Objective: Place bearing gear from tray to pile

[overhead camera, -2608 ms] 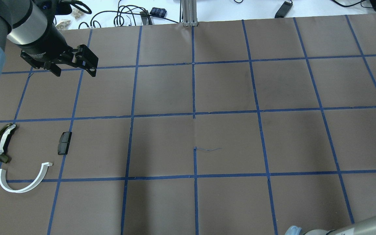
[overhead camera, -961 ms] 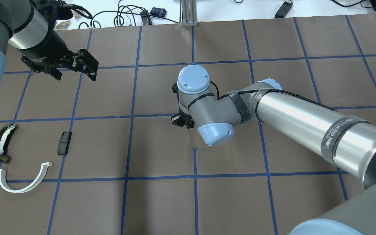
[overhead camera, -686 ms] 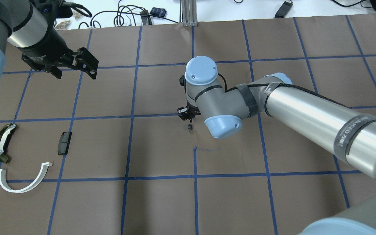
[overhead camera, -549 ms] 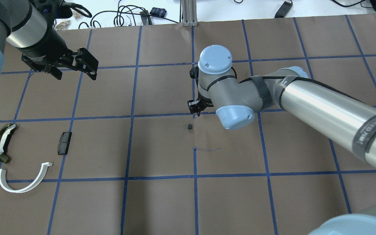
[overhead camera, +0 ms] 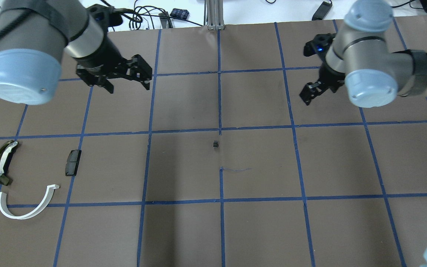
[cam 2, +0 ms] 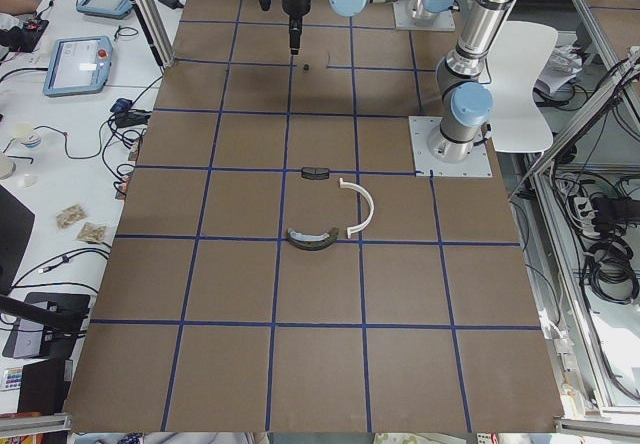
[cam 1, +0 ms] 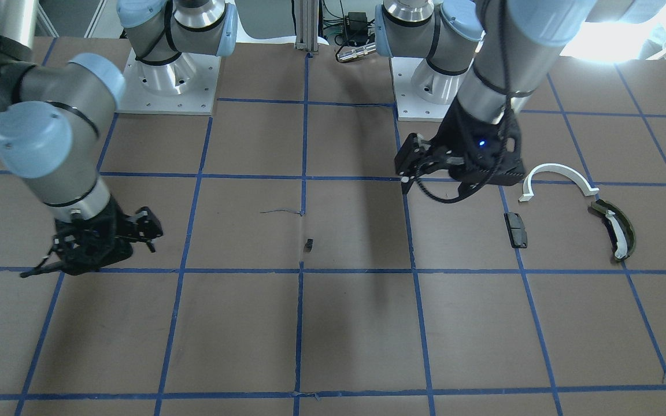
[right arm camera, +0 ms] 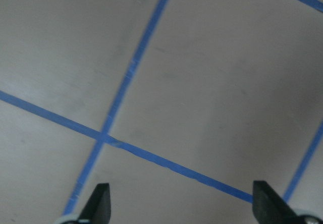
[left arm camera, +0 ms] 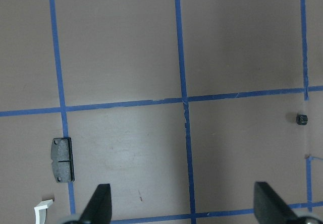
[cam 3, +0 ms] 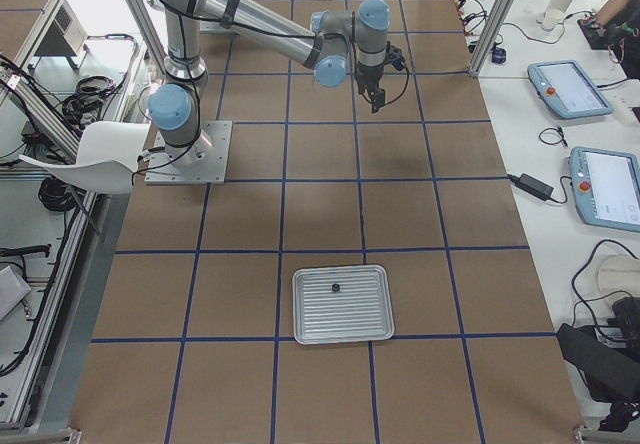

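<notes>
Bearing gear sits mid-table, well right of pile; L gripper & R gripper both spread wide, empty.

In my right wrist view the brown table paper with blue tape lines is blurred throughout, and my right gripper shows only as two dark fingertips cut off by the lower edge. In my left wrist view the lower edge likewise cuts my left gripper down to two fingertips and leaves only one end of the white half-ring arc visible, while the small black ribbed gear shows its teeth as ridges. In the exterior right view, a dark speck on the ridged silver metal tray is too small to identify.
</notes>
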